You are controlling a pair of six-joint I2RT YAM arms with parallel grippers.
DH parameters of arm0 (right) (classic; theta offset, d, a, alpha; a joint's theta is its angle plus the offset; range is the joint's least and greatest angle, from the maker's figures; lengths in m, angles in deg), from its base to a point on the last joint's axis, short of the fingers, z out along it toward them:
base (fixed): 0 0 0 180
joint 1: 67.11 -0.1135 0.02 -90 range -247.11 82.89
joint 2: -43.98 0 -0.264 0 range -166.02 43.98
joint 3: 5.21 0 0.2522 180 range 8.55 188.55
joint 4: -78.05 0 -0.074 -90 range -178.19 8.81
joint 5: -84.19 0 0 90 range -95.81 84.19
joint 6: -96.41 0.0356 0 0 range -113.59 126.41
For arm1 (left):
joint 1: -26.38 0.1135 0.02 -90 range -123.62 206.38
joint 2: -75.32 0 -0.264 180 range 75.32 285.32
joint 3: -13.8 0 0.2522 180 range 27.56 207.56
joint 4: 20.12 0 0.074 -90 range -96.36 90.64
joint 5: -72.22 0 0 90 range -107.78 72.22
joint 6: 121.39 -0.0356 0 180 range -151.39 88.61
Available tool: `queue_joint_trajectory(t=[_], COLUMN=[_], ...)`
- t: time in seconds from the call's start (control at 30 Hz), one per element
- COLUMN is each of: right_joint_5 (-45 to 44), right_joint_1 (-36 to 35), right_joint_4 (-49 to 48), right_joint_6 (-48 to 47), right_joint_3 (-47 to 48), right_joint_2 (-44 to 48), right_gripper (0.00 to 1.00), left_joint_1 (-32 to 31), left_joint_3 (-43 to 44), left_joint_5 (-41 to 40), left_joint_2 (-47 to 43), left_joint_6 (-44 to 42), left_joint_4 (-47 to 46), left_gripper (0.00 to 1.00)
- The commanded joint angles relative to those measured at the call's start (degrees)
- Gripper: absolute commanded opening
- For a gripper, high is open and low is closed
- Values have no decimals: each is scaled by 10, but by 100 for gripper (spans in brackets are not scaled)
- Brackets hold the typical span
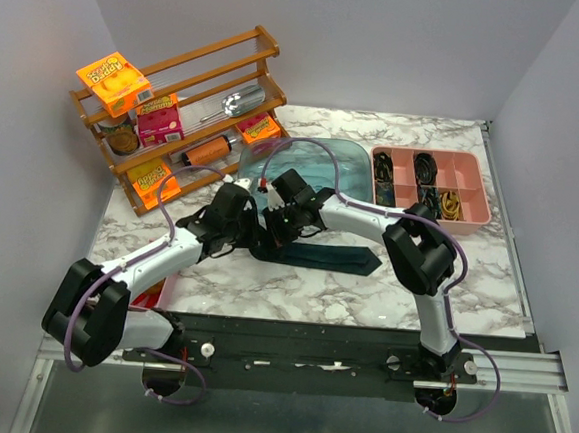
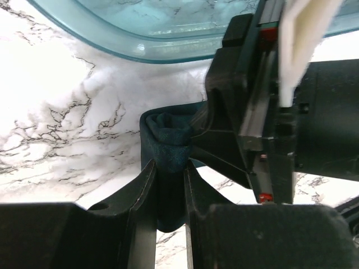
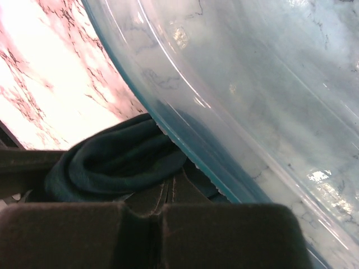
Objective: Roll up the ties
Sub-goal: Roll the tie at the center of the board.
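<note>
Inside a robotics lab test cell: a left arm and a right arm, white and black with trailing cables, stand bolted to a black rail on an aluminium frame at the near edge of a marble-patterned surface. Plain grey walls box it in on three sides. Staged props include a wooden rack of snack boxes, a pink compartment tray and a translucent blue tub.

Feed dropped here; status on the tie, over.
Left pincer shut on tie, partly rolled. Right pincer shut, tips at the rolled end. Tub rim close behind. Over.
</note>
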Motion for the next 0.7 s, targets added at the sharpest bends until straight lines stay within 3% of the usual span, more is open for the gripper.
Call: queue_joint_trajectory(t=[0.0,0.13,0.67], right_joint_5=[8,4,-59], right_joint_1=[-8,-8,-7], right_joint_4=[-10,-9,-13], right_joint_6=[7,8,11], right_joint_3=[16,12,-28], right_joint_2=[-17,-9,88], right_gripper=[0,1,0], left_joint_1=[-27,-31,-54], left_joint_3=[38,45,92], left_joint_5=[-43,-44,-181], left_joint_2=[12,24,44], left_joint_6=[-5,-6,-20], left_joint_4=[24,35,164], left_gripper=[0,0,0])
